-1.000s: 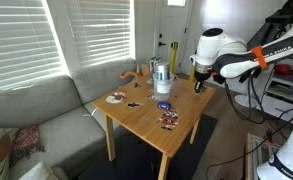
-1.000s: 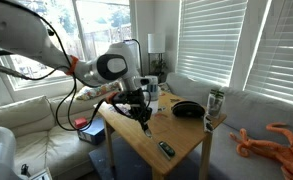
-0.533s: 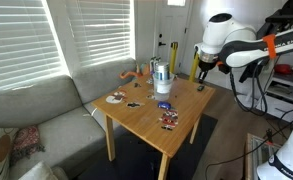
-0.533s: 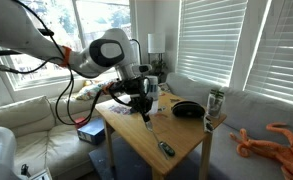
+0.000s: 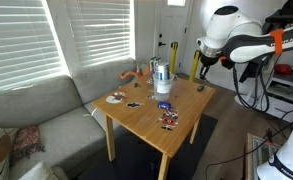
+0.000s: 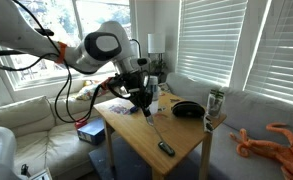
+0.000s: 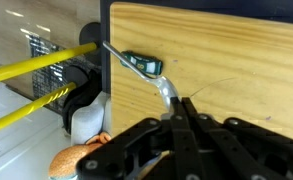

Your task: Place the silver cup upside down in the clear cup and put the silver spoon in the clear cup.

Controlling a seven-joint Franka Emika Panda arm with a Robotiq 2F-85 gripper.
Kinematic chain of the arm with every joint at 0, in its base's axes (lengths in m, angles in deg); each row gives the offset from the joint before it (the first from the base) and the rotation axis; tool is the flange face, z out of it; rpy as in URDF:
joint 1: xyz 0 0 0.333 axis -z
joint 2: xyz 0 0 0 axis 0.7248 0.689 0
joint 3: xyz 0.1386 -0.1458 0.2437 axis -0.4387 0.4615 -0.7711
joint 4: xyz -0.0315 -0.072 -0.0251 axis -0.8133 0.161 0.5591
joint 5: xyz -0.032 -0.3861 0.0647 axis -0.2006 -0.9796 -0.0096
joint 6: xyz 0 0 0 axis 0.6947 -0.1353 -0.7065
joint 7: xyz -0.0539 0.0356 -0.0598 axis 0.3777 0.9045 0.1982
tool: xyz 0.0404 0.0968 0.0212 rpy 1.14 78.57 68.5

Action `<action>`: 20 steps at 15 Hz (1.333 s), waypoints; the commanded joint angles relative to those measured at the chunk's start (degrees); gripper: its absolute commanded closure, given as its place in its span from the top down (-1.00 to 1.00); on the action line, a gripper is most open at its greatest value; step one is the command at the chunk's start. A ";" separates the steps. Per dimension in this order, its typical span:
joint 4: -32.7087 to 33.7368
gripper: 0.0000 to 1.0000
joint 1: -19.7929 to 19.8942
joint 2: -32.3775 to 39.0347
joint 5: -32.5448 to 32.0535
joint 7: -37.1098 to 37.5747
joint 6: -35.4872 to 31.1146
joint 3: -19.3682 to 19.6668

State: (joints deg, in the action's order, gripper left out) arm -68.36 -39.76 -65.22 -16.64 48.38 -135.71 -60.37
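The jaws (image 7: 179, 112) are pinching shut on the silver spoon (image 7: 167, 91), gripping one end while the rest is hanging down from them toward the wooden tabletop (image 7: 236, 50). In an exterior view the arm is holding the jaws raised above the tabletop's edge. A small dark object (image 7: 141, 65) is lying just beyond the spoon's lower end, near that edge. The silver cup (image 5: 162, 69) is sitting in the clear cup (image 5: 162, 88), well apart from the jaws and about level with them. Whether it is standing upside down I cannot tell.
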 commanded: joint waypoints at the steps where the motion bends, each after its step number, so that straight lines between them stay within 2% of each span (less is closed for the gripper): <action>1: 2.02 -0.98 0.13 -3.96 -0.06 -2.53 2.57 0.35; 7: 9.99 -0.98 -1.27 -5.49 7.51 -1.35 7.71 0.71; 14: 15.75 -0.98 -5.70 -3.29 21.36 -1.97 6.50 0.64; 20: 19.94 -0.98 -9.65 -1.63 29.55 -5.61 8.49 1.10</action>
State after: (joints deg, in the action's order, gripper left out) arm -52.18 -48.13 -68.51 9.00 45.78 -129.73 -60.13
